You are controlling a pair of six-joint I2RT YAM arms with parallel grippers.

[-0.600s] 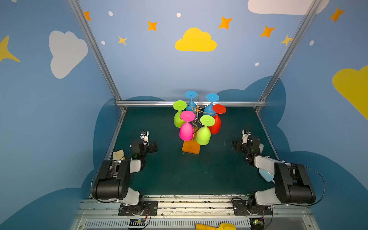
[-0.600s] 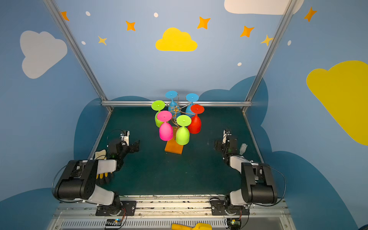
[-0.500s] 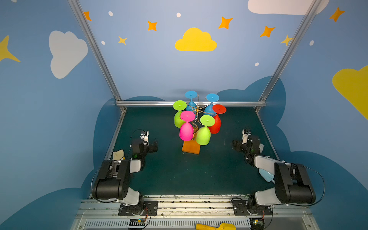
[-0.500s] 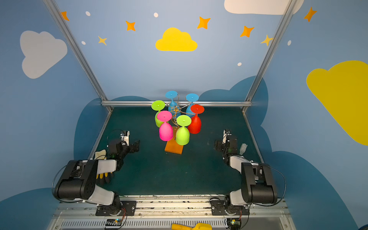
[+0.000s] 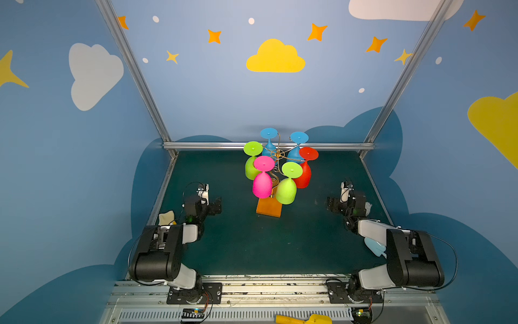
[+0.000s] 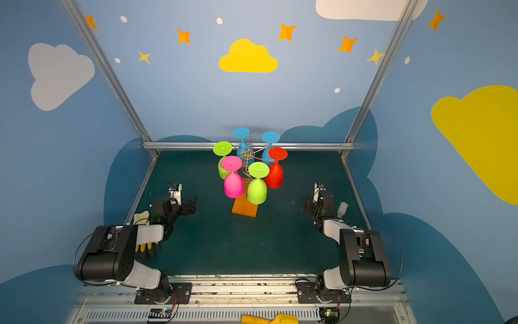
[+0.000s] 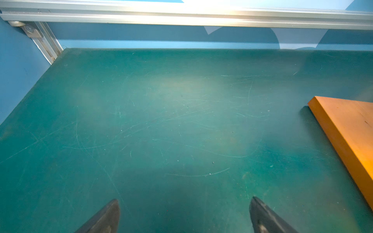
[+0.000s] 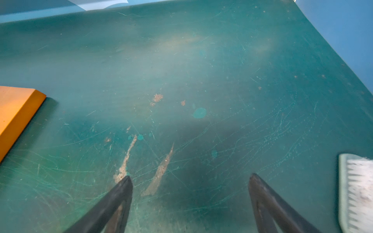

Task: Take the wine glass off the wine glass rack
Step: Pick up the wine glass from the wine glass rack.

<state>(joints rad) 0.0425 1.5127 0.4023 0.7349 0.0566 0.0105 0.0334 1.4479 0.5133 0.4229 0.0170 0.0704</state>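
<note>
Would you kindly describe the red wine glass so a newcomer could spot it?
On the dark green table stands the gold-wire wine glass rack, with six glasses hanging upside down. The red wine glass hangs on its side toward the robot's right, the only red one, between a blue glass and a lime green glass.

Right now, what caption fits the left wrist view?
Open left gripper over scratched green table, orange base of the wine glass rack nearby.

Scuffed matt green table mat (image 8: 222, 60); smooth wooden rack base (image 7: 353, 129); thin gold wire rack (image 5: 277, 157)
</note>
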